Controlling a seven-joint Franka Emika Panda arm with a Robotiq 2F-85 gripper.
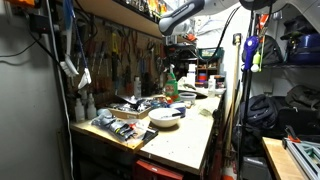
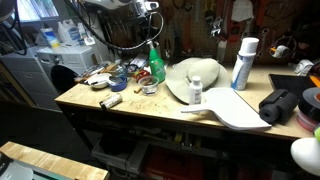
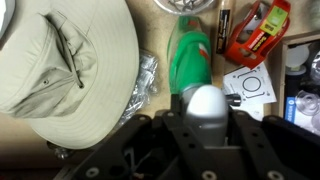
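A green bottle (image 3: 190, 55) with a silver cap (image 3: 204, 105) stands upright on the workbench (image 2: 130, 108). It also shows in both exterior views (image 1: 171, 86) (image 2: 155, 66). My gripper (image 3: 204, 122) comes down from straight above, and its dark fingers press against both sides of the cap with no gap showing. In an exterior view the gripper (image 2: 150, 32) sits right on top of the bottle. A beige bucket hat (image 3: 60, 55) lies just beside the bottle. The fingertips themselves are hidden behind the cap.
A red tape dispenser (image 3: 255, 30) and a printed card (image 3: 248, 85) lie on the other side of the bottle. Crumpled foil (image 3: 145, 80) lies between hat and bottle. A tall white spray can (image 2: 243, 62), a small white bottle (image 2: 196, 92) and a black pouch (image 2: 283, 105) stand further along the bench.
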